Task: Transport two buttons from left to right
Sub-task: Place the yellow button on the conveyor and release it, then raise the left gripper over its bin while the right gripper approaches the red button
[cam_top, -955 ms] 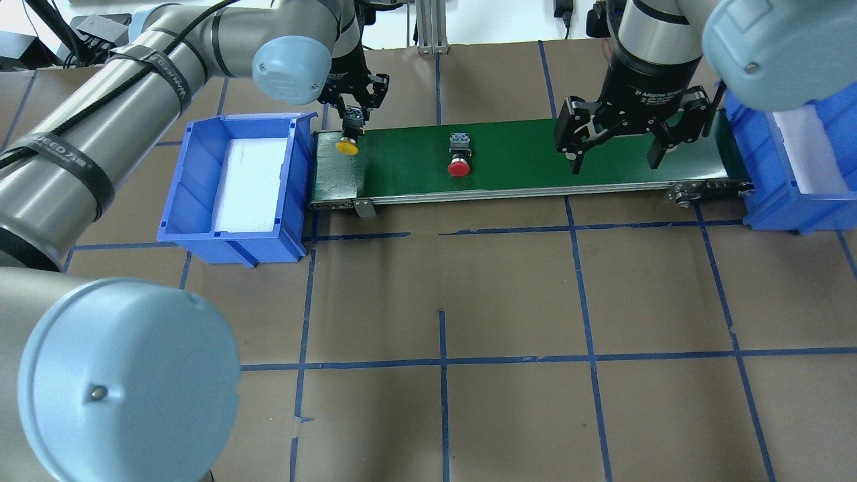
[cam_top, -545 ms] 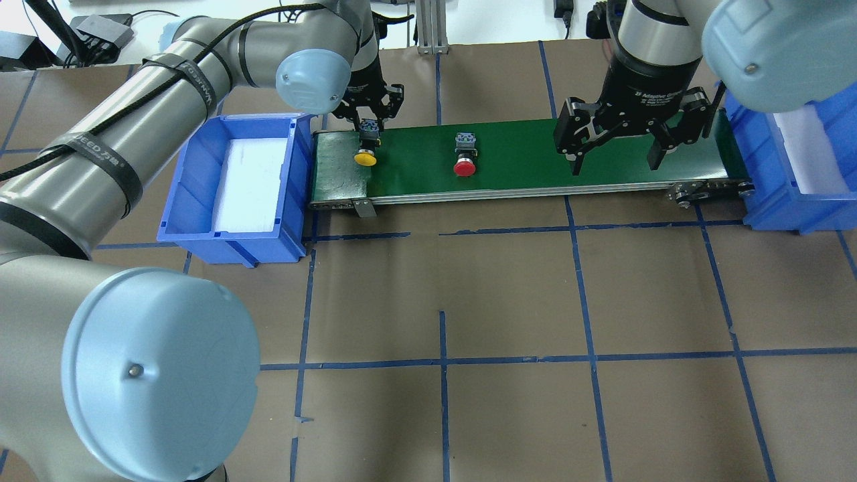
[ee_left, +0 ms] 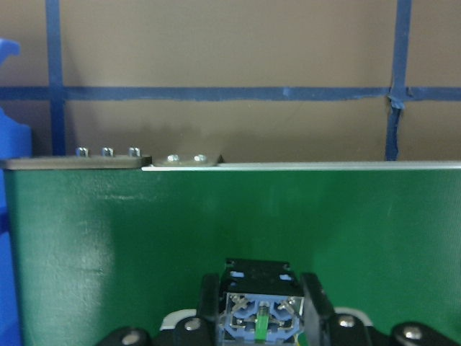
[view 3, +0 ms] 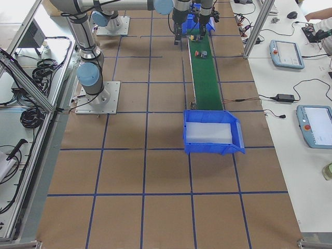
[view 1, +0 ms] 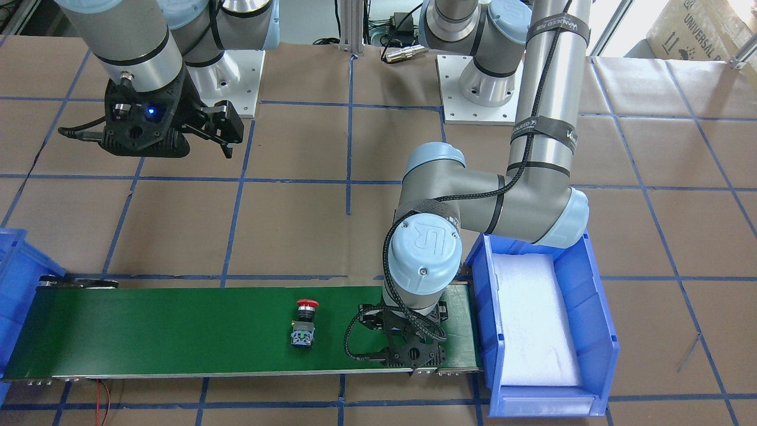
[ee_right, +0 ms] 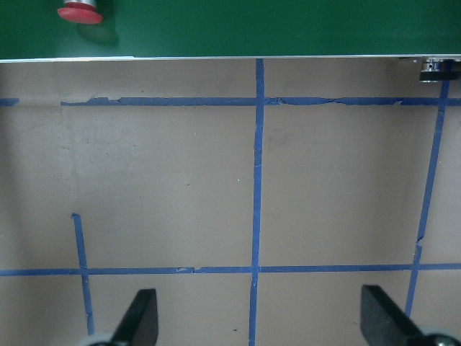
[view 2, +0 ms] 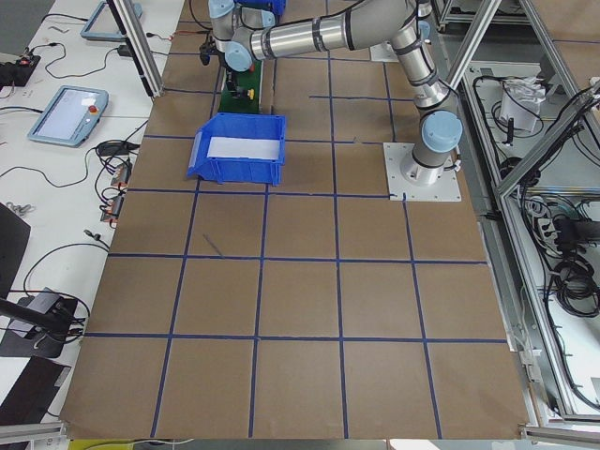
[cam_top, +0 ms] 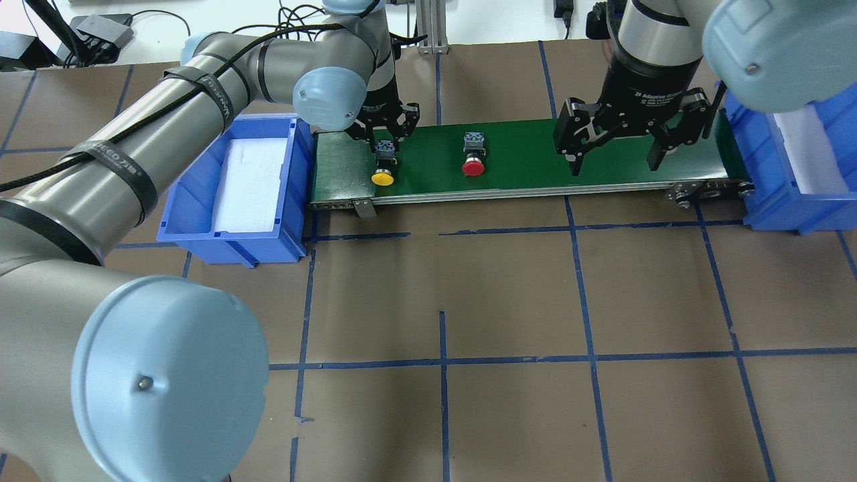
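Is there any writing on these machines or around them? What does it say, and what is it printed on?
"WANJEED": black strap around the left arm.
"UR": round joint cap on that arm.
"2F Adaptive": body of the right gripper; the rest is hidden.
"UNIVERSAL": cardboard box at the corner; the rest is cut off.
Other small print is too blurred to read.

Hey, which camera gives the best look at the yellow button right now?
Overhead exterior: the yellow button shows whole, cap to contact block, against the green belt. The left wrist view catches mostly its contact block, in the left end effector. Front-facing, the left arm hides it; the side views show it too small.
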Controlling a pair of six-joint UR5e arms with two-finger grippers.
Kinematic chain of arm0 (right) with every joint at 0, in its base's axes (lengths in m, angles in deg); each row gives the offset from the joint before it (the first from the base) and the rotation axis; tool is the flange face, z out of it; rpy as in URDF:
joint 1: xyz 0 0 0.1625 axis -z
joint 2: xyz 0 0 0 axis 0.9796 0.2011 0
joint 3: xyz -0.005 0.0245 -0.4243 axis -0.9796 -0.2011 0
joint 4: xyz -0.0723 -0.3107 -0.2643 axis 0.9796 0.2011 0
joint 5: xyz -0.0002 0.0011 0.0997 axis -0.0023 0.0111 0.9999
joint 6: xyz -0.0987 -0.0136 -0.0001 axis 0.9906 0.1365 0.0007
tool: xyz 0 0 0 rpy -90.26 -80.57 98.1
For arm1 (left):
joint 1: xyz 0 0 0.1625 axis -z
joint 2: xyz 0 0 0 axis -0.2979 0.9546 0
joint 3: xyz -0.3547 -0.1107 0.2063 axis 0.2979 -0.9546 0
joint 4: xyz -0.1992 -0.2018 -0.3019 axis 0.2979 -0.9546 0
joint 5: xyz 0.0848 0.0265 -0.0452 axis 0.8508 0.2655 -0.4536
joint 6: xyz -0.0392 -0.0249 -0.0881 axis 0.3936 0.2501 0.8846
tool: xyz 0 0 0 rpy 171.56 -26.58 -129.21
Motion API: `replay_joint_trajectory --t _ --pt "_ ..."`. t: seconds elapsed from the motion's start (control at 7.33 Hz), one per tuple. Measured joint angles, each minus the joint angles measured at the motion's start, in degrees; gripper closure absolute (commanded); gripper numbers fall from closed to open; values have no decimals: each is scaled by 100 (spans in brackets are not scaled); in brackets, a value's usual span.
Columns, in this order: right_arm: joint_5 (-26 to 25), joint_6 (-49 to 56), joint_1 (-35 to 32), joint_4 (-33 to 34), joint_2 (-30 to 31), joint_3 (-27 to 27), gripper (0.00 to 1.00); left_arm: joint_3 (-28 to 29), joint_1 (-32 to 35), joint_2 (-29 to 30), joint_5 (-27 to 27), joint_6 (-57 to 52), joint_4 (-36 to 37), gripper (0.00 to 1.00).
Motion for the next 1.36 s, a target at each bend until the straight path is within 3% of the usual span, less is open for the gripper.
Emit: replay_joint_trajectory --t 0.55,1.09,1.36 --pt "-19 0 0 -4 -2 0 0 -29 -264 -444 -17 -95 -97 0" --pt "-20 -2 -5 14 -4 -2 0 -378 -784 -2079 -222 -1051 -1432 0" --pt "-25 -6 -6 36 -10 -4 0 -1251 -923 -2921 -236 -1463 -1455 0"
